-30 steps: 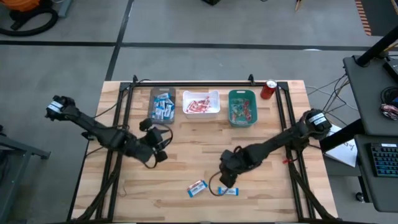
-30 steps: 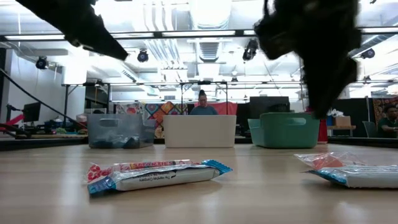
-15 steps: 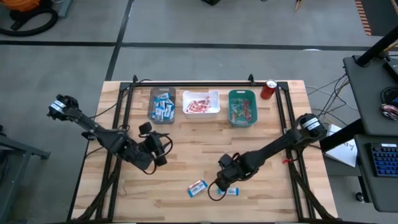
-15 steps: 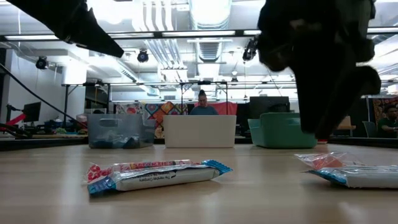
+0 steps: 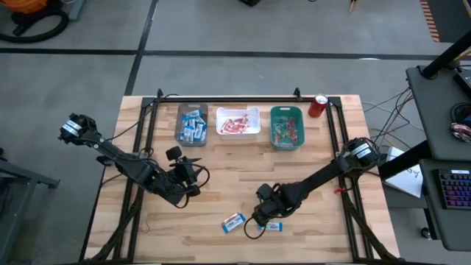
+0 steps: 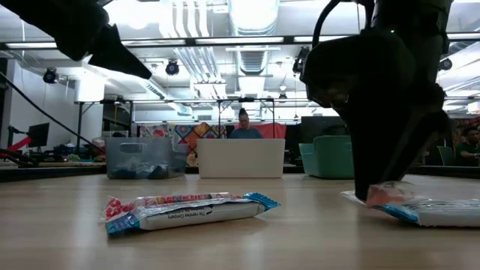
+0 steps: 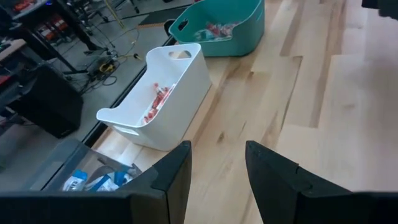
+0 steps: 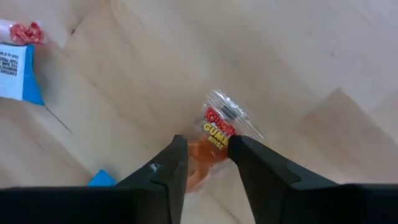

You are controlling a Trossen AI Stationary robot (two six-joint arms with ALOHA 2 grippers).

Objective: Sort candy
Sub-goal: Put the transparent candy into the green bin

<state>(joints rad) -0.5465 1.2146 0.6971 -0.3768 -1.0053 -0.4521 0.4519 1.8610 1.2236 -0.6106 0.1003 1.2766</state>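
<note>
Right gripper, seen from above, reaches low over the wooden table beside two blue-and-white bars lying near the front edge. At table height, its tips meet a crinkly wrapper. Its wrist view shows spread fingers straddling an orange-red gummy packet. Left gripper hovers open mid-table.

The right claw points down at the wooden worktop, its two dark fingers straddling a small orange gummy candy. A blue-and-white bar lies well apart.
</note>
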